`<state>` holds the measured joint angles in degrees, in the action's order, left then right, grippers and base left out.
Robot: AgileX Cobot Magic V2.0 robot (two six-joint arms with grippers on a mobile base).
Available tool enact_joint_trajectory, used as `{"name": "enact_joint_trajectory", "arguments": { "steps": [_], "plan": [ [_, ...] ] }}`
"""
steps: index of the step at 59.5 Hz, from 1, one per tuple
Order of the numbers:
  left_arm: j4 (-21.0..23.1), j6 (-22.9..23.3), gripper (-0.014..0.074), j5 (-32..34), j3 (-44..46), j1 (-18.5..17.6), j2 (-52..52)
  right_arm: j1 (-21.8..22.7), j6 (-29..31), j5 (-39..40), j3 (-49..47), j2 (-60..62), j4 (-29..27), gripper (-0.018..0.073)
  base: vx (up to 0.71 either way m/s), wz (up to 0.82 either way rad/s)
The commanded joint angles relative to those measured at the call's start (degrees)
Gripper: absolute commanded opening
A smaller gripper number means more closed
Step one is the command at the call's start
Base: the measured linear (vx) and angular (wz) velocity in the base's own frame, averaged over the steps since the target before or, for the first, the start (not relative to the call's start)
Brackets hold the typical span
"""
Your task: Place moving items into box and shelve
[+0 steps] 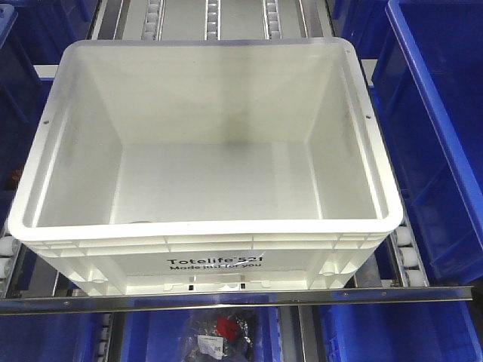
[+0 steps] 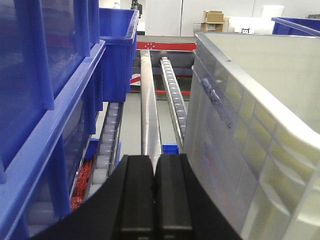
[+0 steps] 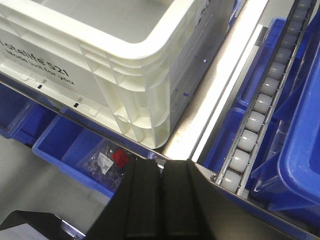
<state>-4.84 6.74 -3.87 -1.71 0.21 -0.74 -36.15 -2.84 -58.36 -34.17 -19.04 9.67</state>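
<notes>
Crate (image 1: 204, 226) first: the big white box with the "Totelife 521" print sits on the roller shelf (image 1: 407, 256) between blue bins (image 1: 438, 136), its front wall right at the metal front rail (image 1: 241, 298), and its floor looks bare in the front view apart from a small dark shape low against the near wall that I cannot make out. The plush fruits do not show in any view, so I cannot tell where they are. Both claws are pressed together and carry nothing: the left gripper (image 2: 155, 180) hangs just beside the crate's left wall, the right gripper (image 3: 161, 175) just off its front right corner. If the step in hand is seating the crate on the shelf, it seems best to push with both closed claws level and evenly on the thick rim, keeping the crate square to the rollers so it does not skew against the neighbouring bins. The front view alone shows the interior and the full rim. The left wrist view adds the roller track (image 2: 172, 95) running back alongside the crate. The right wrist view adds the lower blue bin (image 3: 75, 145) with bagged parts (image 3: 107, 160) under the rail.
</notes>
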Motion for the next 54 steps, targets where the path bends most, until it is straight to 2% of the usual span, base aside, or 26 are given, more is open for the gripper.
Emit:
{"name": "enact_joint_trajectory", "arguments": {
  "steps": [1, 28, 37, 46, 54],
  "plan": [
    [0.6, 0.0, -0.0022, 4.4, -1.5, 0.2, -0.8, 0.0, 0.7, 3.7, -1.6, -0.6, 0.6, -0.0015, 0.00, 0.00],
    [0.6, 0.0, -0.0022, 4.4, -1.5, 0.2, -0.8, 0.9, 0.9, 4.7, -1.6, 0.3, 1.2, -0.0015, 0.00, 0.00],
    [0.6, 0.0, -0.0022, 4.4, -1.5, 0.2, -0.8, 10.0, 0.4, 11.2, -1.6, 4.0, -0.3, -0.0015, 0.00, 0.00],
    [0.6, 0.0, -0.0022, 4.4, -1.5, 0.2, -0.8, 20.9, 0.5, 11.7, -1.6, 7.3, -1.0, -0.0015, 0.00, 0.00],
    [0.6, 0.0, -0.0022, 4.4, -1.5, 0.2, -0.8, 27.8, 0.5, 13.3, 0.2, 9.3, -0.4, -0.0015, 0.00, 0.00]
  ]
}}
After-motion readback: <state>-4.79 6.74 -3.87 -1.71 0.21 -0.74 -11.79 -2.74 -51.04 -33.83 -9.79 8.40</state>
